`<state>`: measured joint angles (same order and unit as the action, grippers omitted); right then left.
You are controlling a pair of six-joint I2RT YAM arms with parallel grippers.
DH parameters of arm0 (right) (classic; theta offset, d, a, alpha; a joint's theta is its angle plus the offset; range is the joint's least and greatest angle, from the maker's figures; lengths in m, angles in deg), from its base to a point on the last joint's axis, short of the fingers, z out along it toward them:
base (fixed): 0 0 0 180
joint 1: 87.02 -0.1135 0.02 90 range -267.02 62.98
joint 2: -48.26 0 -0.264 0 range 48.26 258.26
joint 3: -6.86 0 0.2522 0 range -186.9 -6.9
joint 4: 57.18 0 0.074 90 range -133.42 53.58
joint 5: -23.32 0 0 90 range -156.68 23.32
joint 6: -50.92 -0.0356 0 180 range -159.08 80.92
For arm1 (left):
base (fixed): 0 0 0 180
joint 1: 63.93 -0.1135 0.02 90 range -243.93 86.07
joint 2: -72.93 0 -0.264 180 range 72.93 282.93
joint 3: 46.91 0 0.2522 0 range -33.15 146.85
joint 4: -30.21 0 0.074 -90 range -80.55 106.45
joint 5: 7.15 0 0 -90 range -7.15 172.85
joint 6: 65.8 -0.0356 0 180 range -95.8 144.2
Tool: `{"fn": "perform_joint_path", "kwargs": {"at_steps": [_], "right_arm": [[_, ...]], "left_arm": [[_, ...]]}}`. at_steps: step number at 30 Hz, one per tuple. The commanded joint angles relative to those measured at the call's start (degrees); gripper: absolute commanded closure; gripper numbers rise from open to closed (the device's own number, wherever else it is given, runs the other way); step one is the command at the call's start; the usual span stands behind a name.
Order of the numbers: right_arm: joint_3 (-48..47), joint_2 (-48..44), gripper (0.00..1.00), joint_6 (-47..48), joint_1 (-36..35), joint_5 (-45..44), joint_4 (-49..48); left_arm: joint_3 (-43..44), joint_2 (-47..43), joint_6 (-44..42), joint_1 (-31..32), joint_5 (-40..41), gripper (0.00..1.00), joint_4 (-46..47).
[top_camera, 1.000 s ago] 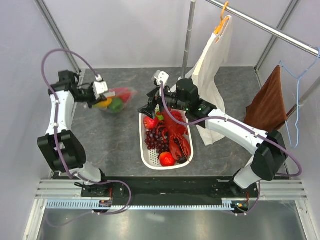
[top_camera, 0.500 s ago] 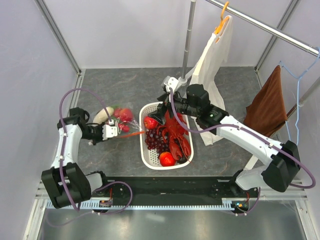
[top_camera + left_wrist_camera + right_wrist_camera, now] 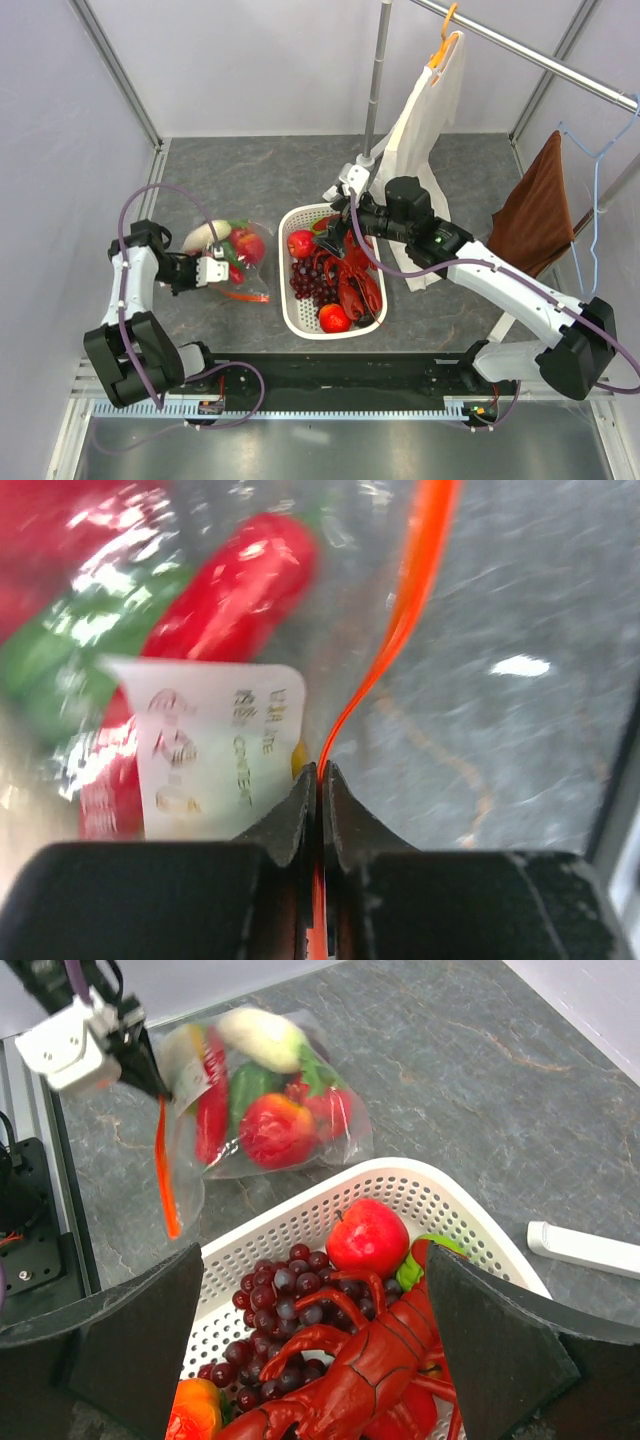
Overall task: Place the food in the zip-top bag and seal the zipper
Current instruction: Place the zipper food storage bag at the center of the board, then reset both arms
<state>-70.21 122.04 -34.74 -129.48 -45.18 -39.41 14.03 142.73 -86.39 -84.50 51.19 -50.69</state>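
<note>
The clear zip-top bag [image 3: 238,258] lies on the table left of the white basket [image 3: 292,310]. It holds a white radish [image 3: 204,235], a red fruit [image 3: 247,245], a green pepper [image 3: 245,1085] and a red chili [image 3: 230,590]. My left gripper [image 3: 224,275] is shut on the orange-red zipper [image 3: 415,590] at one end; the strip runs away from the jaws [image 3: 165,1170]. My right gripper [image 3: 335,238] is wide open and empty above the basket. In the basket are a red apple [image 3: 367,1237], grapes [image 3: 270,1300], a red lobster [image 3: 375,1360] and an orange piece [image 3: 195,1410].
A white garment [image 3: 425,120] hangs from a rail right behind the basket, beside a metal pole [image 3: 378,70]. A brown towel [image 3: 535,210] and a blue hanger [image 3: 592,200] hang at the right. A white bar [image 3: 585,1248] lies beyond the basket.
My left arm has brought the bag from the back left down to the table beside the basket, still gripping the zipper. My right gripper has drifted right over the basket.
</note>
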Motion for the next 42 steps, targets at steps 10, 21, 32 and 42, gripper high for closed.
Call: {"fn": "perform_joint_path", "kwargs": {"at_steps": [10,21,32,42], "right_arm": [[0.55,-4.51,0.02,-2.4,3.08,-2.86,1.26],[2.4,-14.17,0.02,-5.21,7.38,-8.04,3.1],[10.82,-27.89,0.02,-8.03,11.34,-16.3,10.84],[18.57,-37.21,0.02,-10.31,14.94,-21.14,13.48]], "left_arm": [[14.32,-7.4,0.62,-1.83,-12.62,0.37,-13.45],[49.63,4.45,63.61,-1.66,-25.29,0.0,-7.75],[33.79,0.43,90.28,4.64,-16.88,0.0,14.99],[22.43,-1.95,92.04,14.86,4.05,0.0,20.99]]}}
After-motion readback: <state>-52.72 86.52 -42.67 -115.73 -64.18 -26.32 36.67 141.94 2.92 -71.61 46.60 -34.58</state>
